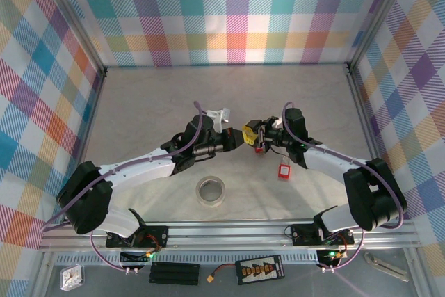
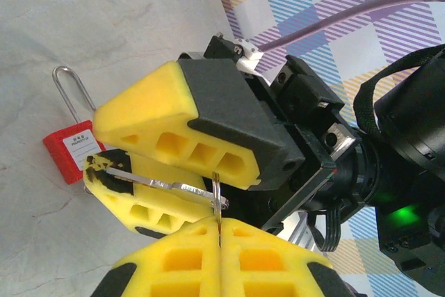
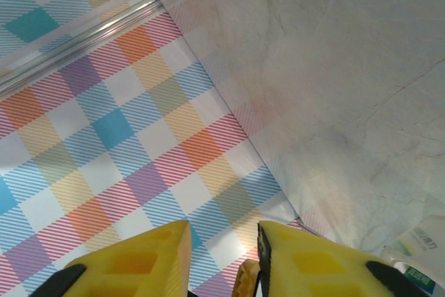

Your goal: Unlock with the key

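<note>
Left gripper is pinched shut on the key at its ring. Right gripper jaws stand apart around the blade. Padlock lies on the table beside them. Risk: the key may swivel on the ring, so the blade could be gripped askew or dropped.

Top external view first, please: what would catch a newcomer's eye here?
At the centre of the table, the left gripper holds a key between the yellow fingers of the right gripper. A red padlock lies on the table beside them, and a tape roll sits nearer the bases.
</note>
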Controlling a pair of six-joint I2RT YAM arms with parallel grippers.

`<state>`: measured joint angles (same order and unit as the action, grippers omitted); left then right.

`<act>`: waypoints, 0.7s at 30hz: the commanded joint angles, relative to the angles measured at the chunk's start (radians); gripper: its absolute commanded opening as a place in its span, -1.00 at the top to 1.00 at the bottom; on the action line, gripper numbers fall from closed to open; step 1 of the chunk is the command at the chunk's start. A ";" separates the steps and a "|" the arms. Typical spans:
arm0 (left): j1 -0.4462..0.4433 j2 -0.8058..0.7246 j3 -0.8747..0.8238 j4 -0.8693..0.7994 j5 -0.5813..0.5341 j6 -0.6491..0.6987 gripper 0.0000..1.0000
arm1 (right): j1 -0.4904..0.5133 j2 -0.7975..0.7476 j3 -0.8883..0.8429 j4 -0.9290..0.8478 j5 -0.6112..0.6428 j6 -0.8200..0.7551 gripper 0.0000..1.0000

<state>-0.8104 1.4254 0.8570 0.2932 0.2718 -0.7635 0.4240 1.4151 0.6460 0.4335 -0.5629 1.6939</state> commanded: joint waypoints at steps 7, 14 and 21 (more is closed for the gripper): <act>0.006 -0.030 -0.028 0.052 0.018 -0.003 1.00 | -0.010 0.008 -0.009 0.042 -0.026 0.001 0.59; 0.023 -0.051 -0.064 0.052 0.008 -0.011 1.00 | -0.011 -0.001 -0.009 0.029 -0.035 -0.017 0.83; 0.048 -0.083 -0.102 0.037 -0.001 -0.013 1.00 | -0.011 -0.021 -0.005 -0.017 -0.038 -0.063 1.00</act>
<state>-0.7815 1.3811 0.7750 0.3153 0.2771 -0.7712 0.4183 1.4147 0.6399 0.4408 -0.5884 1.6669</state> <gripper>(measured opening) 0.046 0.072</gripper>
